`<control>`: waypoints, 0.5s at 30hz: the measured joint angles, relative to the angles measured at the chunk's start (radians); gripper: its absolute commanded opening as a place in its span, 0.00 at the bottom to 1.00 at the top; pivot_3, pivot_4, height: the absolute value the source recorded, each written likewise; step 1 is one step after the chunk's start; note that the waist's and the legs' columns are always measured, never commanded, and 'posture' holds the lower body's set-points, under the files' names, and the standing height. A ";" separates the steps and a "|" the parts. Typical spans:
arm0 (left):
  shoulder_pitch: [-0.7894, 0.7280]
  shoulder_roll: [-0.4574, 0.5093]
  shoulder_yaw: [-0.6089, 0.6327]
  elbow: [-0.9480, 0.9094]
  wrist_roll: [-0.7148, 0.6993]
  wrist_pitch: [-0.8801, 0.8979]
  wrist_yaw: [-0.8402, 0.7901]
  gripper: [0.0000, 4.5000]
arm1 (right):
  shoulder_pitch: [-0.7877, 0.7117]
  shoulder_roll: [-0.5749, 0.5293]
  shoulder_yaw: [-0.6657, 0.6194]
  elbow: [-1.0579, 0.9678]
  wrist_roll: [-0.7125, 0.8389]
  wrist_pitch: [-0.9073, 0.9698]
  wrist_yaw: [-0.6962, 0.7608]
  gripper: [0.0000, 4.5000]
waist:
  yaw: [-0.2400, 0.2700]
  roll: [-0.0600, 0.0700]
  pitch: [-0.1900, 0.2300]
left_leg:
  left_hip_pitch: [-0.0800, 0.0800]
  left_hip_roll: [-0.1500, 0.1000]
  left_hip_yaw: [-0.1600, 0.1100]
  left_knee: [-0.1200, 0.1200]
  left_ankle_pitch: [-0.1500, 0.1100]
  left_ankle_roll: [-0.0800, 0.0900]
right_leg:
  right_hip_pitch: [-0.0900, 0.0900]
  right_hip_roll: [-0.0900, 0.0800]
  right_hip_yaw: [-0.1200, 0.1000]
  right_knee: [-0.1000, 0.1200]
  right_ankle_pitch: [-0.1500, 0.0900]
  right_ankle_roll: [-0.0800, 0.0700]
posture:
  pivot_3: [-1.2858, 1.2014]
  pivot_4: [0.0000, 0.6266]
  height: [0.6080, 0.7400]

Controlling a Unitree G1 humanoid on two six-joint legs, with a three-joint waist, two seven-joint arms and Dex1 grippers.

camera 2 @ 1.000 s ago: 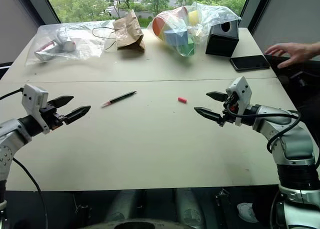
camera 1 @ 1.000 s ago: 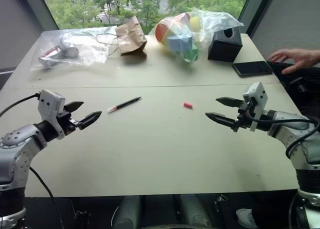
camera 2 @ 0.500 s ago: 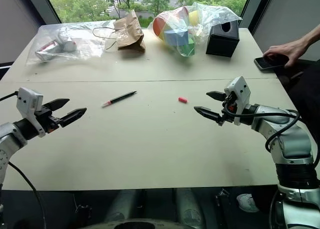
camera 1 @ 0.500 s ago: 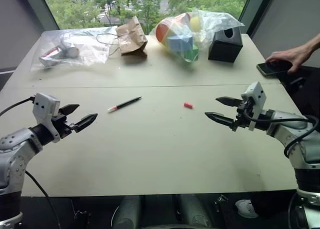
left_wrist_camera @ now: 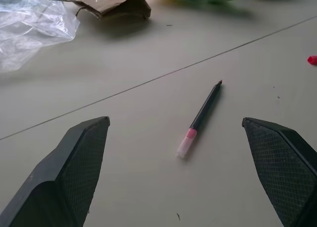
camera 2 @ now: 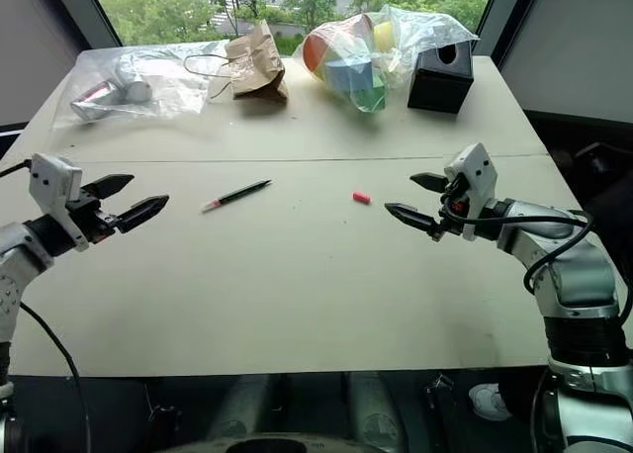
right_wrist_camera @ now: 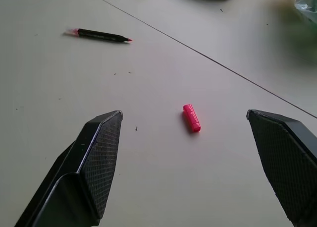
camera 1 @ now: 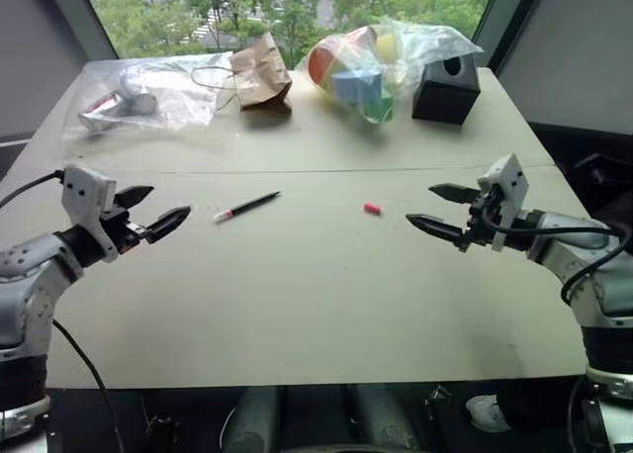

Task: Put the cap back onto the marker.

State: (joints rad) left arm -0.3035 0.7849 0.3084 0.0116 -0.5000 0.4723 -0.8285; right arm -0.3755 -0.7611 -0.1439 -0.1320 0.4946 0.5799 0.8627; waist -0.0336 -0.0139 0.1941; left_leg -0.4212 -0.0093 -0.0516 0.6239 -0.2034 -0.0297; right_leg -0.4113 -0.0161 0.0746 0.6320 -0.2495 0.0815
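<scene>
On the pale desk (camera 1: 297, 295) the marker (camera 1: 246, 207) lies flat and slanted, its white and pink end toward the robot's left and its black barrel running up toward the middle seam. Well apart from it, to its right, the cap (camera 1: 372, 209) lies on its side on bare desk, a small pink-red cylinder, not on the marker.

At the desk's left edge the left pincer (camera 1: 150, 211) hangs above the surface with its two black fingers spread wide and nothing between them; it points toward the marker, which in the left wrist view sits between the fingers but some way ahead. At the right, the right pincer (camera 1: 441, 208) is likewise spread wide and empty, aimed toward the cap just ahead of it.

Along the far side stand a clear plastic bag (camera 1: 148, 92), a crumpled brown paper bag (camera 1: 259, 69), a bag of coloured blocks (camera 1: 371, 57) and a black box (camera 1: 446, 87).
</scene>
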 measured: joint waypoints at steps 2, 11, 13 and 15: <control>-0.092 -0.003 -0.060 0.108 0.040 -0.052 -0.041 1.00 | 0.000 0.007 -0.002 0.000 -0.002 -0.001 -0.015 0.92 | 0.002 0.000 0.000 | 0.000 0.000 0.000 0.000 0.000 0.000 | 0.000 0.001 0.000 0.000 0.000 0.000 | 0.52 0.24 1.00; -0.492 -0.134 -0.224 0.796 0.259 -0.406 -0.123 1.00 | 0.014 0.045 -0.028 -0.037 -0.010 -0.009 -0.111 0.92 | 0.013 0.000 0.000 | -0.001 0.000 0.001 0.001 0.000 0.000 | -0.001 0.002 0.000 0.001 0.003 0.005 | 0.52 0.24 1.00; -0.564 -0.160 -0.237 0.948 0.295 -0.472 -0.130 1.00 | 0.019 0.049 -0.032 -0.064 -0.009 -0.008 -0.132 0.92 | 0.016 0.000 0.000 | -0.004 0.000 0.000 0.003 0.000 0.000 | -0.003 0.003 -0.001 0.002 0.003 0.006 | 0.52 0.24 1.00; -0.614 -0.184 -0.246 1.058 0.319 -0.519 -0.141 1.00 | 0.027 0.055 -0.034 -0.093 -0.007 -0.004 -0.150 0.92 | 0.018 0.000 0.000 | -0.005 0.000 0.000 0.004 0.000 0.001 | -0.003 0.003 -0.001 0.002 0.004 0.007 | 0.52 0.24 1.00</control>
State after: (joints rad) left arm -0.9176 0.6005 0.0627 1.0698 -0.1811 -0.0464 -0.9695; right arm -0.3488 -0.7061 -0.1780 -0.2249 0.4873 0.5762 0.7127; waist -0.0158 -0.0140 0.1940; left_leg -0.4260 -0.0092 -0.0517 0.6281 -0.2033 -0.0292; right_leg -0.4144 -0.0132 0.0739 0.6343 -0.2456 0.0885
